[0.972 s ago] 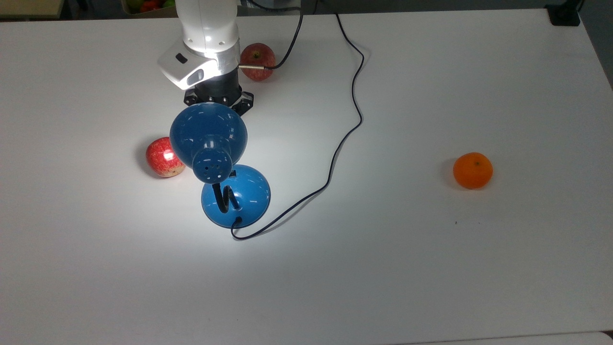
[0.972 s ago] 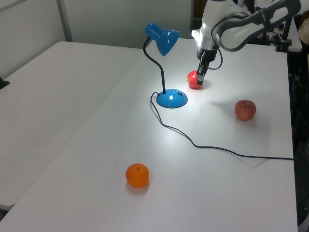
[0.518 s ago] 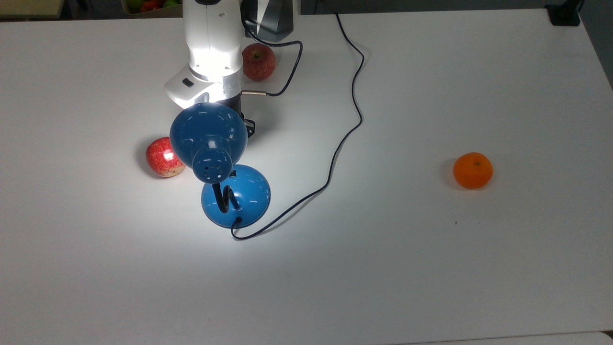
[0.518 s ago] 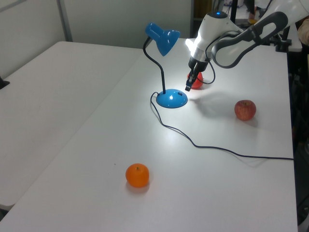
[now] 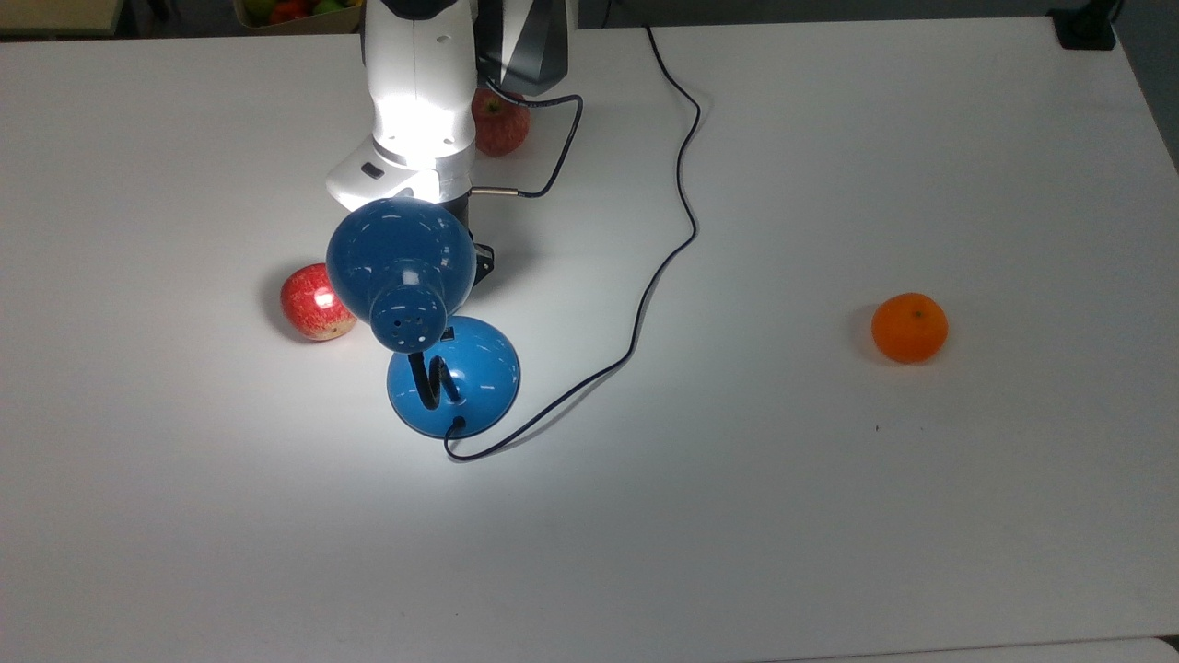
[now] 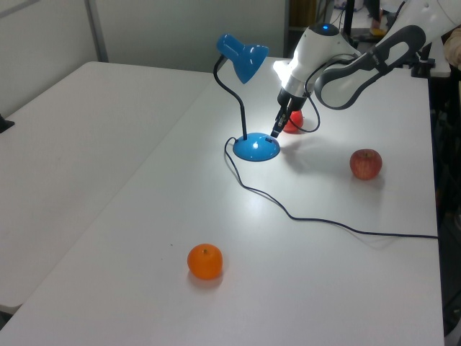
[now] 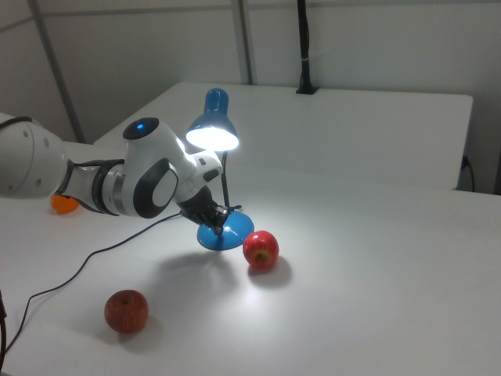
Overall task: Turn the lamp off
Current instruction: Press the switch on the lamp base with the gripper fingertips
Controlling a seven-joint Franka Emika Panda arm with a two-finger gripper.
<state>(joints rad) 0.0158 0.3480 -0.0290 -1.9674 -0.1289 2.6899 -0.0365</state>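
Blue lamp shines on the gripper at its base; a near apple stands just behind. The fingers are shut.

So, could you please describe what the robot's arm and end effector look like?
The arm has glossy white rounded shells with dark grey joint sections, and a small blue light glows on one joint. Near the wrist comes a silver band, then a black flange leading to the slim black end effector. A thin black cable with a metal plug runs from the wrist.
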